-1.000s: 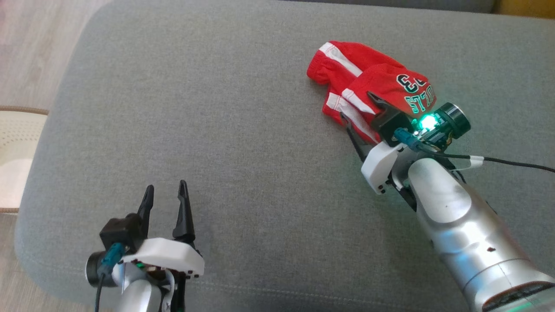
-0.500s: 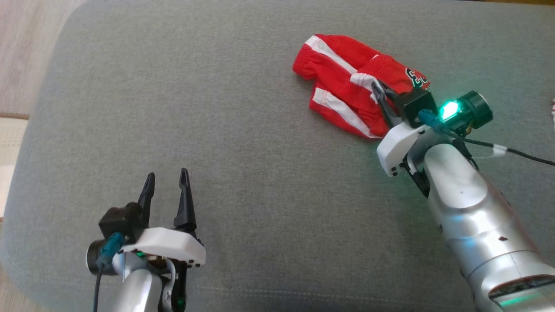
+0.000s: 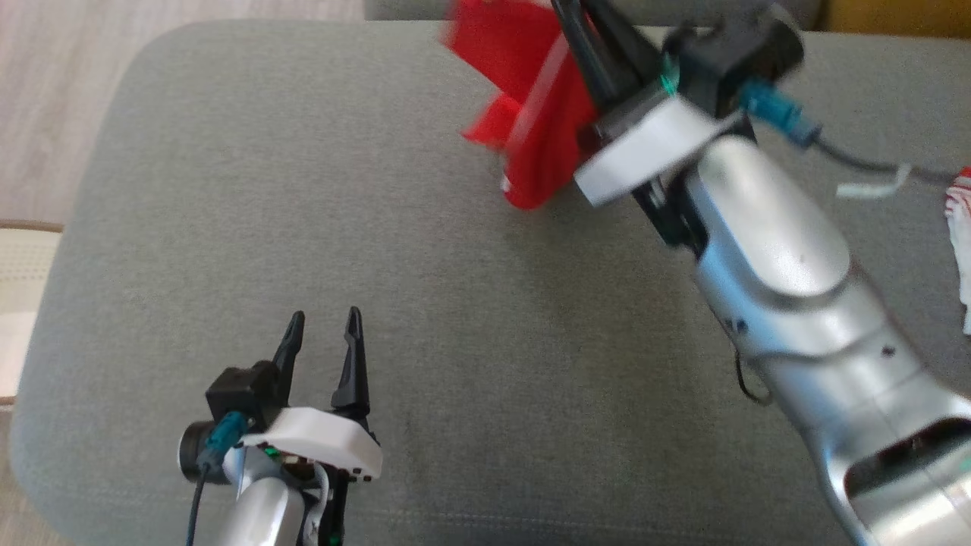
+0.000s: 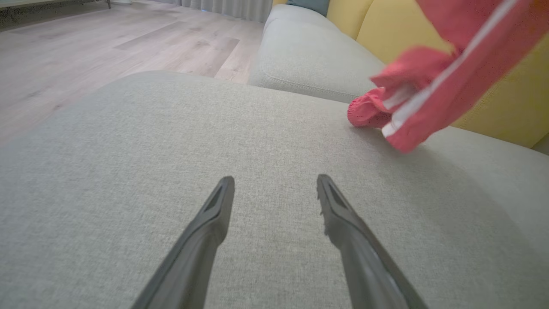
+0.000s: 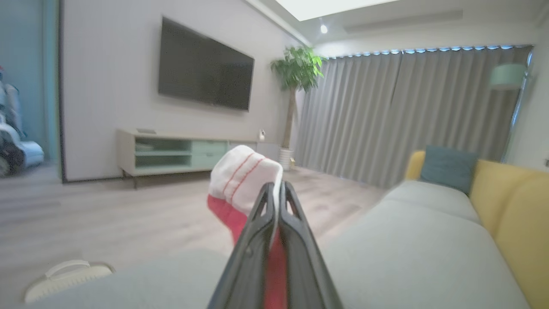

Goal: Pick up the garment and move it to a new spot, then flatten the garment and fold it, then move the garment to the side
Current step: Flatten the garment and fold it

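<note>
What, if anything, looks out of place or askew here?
Nothing damaged or spilled. The red garment dangles bunched and lopsided from the shut right gripper over the grey cushion. A white-and-red cloth lies at the cushion's right side.

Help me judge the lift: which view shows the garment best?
Left wrist view: the red garment hangs side-on, white stripe plain. Head view shows it blurred, cut off at the top. Right wrist view shows a red-and-white bunch pinched in the right gripper.

Head looks down; wrists low, level; all share garment [image 3: 523, 98], cushion [image 3: 455, 341].
</note>
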Controlling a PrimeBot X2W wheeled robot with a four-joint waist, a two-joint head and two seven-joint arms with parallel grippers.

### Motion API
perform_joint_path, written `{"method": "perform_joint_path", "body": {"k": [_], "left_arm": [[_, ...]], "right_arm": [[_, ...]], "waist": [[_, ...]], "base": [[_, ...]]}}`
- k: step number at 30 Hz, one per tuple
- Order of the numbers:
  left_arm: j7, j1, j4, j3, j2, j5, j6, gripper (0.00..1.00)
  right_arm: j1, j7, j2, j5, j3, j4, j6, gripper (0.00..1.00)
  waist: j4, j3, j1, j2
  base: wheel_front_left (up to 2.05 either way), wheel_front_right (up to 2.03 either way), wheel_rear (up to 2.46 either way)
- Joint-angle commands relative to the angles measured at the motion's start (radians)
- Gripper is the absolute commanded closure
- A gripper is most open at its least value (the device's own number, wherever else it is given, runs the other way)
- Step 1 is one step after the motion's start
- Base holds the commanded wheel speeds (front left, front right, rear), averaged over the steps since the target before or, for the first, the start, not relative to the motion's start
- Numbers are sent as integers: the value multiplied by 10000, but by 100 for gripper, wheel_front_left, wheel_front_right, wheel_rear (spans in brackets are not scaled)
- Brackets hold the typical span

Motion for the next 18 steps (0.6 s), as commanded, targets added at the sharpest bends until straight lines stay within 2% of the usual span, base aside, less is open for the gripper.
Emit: {"method": "perform_joint_path", "body": {"k": [1,6,10,13,18], "left_arm": [[-59,-211,-240,242,118,-105,-53,0],[-59,-23,-144,21,118,-190,-26,0],[-59,141,-142,62,118,-210,21,0],[-59,215,-206,179,118,-200,72,0],[-59,98,-266,219,118,-145,35,0]], "right_arm": [[-521,-106,219,334,183,-551,-9,100],[-1369,-107,219,2130,375,-1602,-9,100],[-1368,-107,219,2651,-163,-1711,-9,100],[-837,-108,219,2376,-867,-1295,-9,100],[706,-108,187,798,-2818,0,-9,100]], "waist": [[173,-147,0,0],[631,-487,0,0],[733,-575,0,0],[570,-441,0,0],[144,-137,0,0]], "base": [[0,0,0],[0,0,0],[0,0,0],[0,0,0],[0,0,0]]}}
